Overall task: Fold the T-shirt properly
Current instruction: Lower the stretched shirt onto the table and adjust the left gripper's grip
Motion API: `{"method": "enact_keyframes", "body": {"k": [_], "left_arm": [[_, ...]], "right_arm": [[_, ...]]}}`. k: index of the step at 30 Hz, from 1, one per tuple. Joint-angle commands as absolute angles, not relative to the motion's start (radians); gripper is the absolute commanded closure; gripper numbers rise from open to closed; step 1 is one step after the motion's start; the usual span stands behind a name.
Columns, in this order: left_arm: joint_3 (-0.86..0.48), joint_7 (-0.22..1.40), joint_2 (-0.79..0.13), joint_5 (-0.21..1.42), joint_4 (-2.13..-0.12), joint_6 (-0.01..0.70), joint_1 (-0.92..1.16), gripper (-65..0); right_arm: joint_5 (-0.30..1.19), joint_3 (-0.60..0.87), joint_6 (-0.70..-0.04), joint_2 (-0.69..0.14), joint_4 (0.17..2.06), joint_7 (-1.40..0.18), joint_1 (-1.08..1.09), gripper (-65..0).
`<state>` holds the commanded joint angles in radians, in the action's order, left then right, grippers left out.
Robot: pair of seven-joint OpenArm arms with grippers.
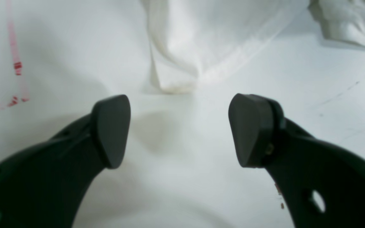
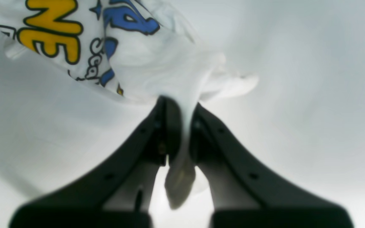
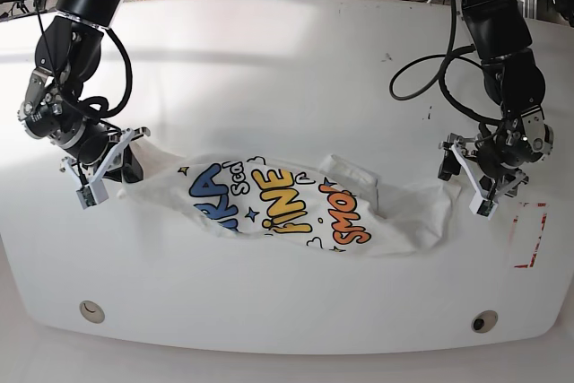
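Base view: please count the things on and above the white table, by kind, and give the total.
T-shirt: 1
Grippers: 2, the left gripper open, the right gripper shut on the shirt
Red tape outline: 1
Round holes in the table: 2
Total: 6

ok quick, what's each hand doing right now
left hand: open, holding nothing, a corner of the T-shirt just ahead of it
right hand: closed on a bunch of T-shirt cloth
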<state>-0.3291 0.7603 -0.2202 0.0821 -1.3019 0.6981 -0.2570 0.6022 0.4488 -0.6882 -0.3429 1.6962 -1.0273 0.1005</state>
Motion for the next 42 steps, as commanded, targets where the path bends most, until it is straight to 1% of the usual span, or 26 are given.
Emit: {"method": "enact_keyframes", "body": {"k": [6,11,15,21,26,27,28,29,30,31,32,34,38,41,42], "left_arm": [[-0.331,0.685,-0.222,0.081,-1.136,0.698,-0.334,-45.8],[-0.329,0.608,-0.228,0.077,-1.047,0.698,-0.371,-45.8],[-0.328,0.598,-0.229,0.079,-1.003,0.698,-0.383,-45.8],[-0.326,0.536,-0.228,0.079,-0.908,0.688,-0.427,-45.8],[-0.326,0.535,-0.223,0.079,-0.846,0.688,-0.458,-45.7],[-0.326,0.535,-0.223,0.079,-0.843,0.688,-0.458,-44.9],[-0.326,0.535,-0.223,0.079,-0.842,0.688,-0.458,-43.1],[-0.326,0.535,-0.223,0.079,-0.842,0.688,-0.458,-39.3],[-0.326,0.535,-0.222,0.079,-0.840,0.688,-0.458,-32.8],[-0.326,0.535,-0.222,0.079,-0.835,0.688,-0.460,-23.5],[-0.326,0.535,-0.222,0.079,-0.835,0.688,-0.460,-17.1],[-0.326,0.535,-0.222,0.079,-0.835,0.688,-0.460,0.0],[-0.326,0.535,-0.222,0.079,-0.865,0.688,-0.464,0.0],[-0.326,0.544,-0.226,0.079,-0.946,0.688,-0.458,0.0],[-0.328,0.545,-0.228,0.077,-0.993,0.688,-0.456,0.0]], "right_arm": [[0.601,0.449,-0.688,-0.326,1.696,-1.027,0.101,0.0],[0.601,0.449,-0.687,-0.326,1.695,-1.027,0.101,0.0],[0.601,0.449,-0.685,-0.325,1.695,-1.027,0.101,0.0],[0.601,0.449,-0.684,-0.325,1.695,-1.027,0.102,0.0],[0.601,0.450,-0.684,-0.328,1.693,-1.027,0.102,0.0],[0.601,0.450,-0.684,-0.328,1.693,-1.027,0.102,0.0],[0.601,0.450,-0.684,-0.326,1.693,-1.027,0.102,0.0],[0.601,0.450,-0.684,-0.326,1.693,-1.027,0.102,0.0],[0.599,0.450,-0.682,-0.326,1.693,-1.027,0.102,0.0],[0.599,0.450,-0.682,-0.325,1.690,-1.027,0.102,0.0],[0.599,0.450,-0.682,-0.325,1.690,-1.027,0.102,0.0],[0.599,0.450,-0.682,-0.325,1.690,-1.027,0.102,0.0],[0.599,0.452,-0.682,-0.325,1.696,-1.027,0.102,0.0],[0.601,0.453,-0.687,-0.332,1.696,-1.027,0.107,0.0],[0.602,0.455,-0.687,-0.346,1.696,-1.027,0.108,0.0]]}}
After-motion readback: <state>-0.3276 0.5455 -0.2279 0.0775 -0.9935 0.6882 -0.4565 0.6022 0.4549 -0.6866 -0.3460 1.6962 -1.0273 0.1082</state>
